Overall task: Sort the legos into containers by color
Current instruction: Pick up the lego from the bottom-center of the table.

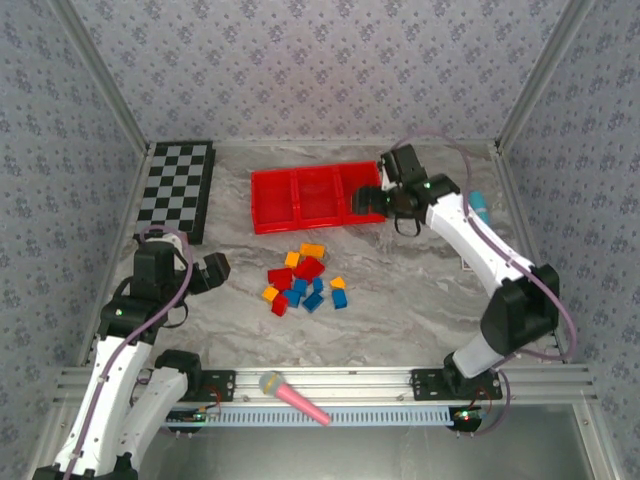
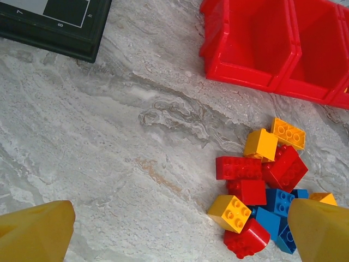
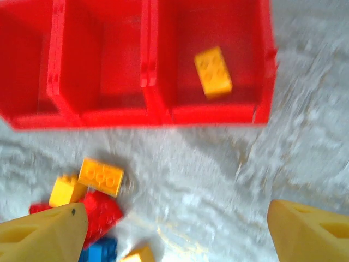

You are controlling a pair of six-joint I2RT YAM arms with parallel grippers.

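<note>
The red tray (image 1: 272, 205) lies at the back middle of the table, its three square compartments side by side. One orange-yellow lego (image 3: 213, 71) rests in the right compartment (image 3: 248, 33); the other two look bare. My right gripper (image 1: 366, 203) hovers at the tray's right end, open (image 3: 174, 229), nothing between its fingers; this view is blurred. Several red, blue and orange-yellow legos (image 1: 300, 279) are heaped on the marble in front of the tray. My left gripper (image 1: 212, 270) stands open (image 2: 177, 234) just left of the heap (image 2: 262, 185), holding nothing.
A black-and-white checkered board (image 1: 178, 190) lies at the back left. A pink toy microphone (image 1: 295, 398) rests on the front rail. A teal object (image 1: 480, 207) sits by the right wall behind the right arm. Bare marble stretches left of the heap.
</note>
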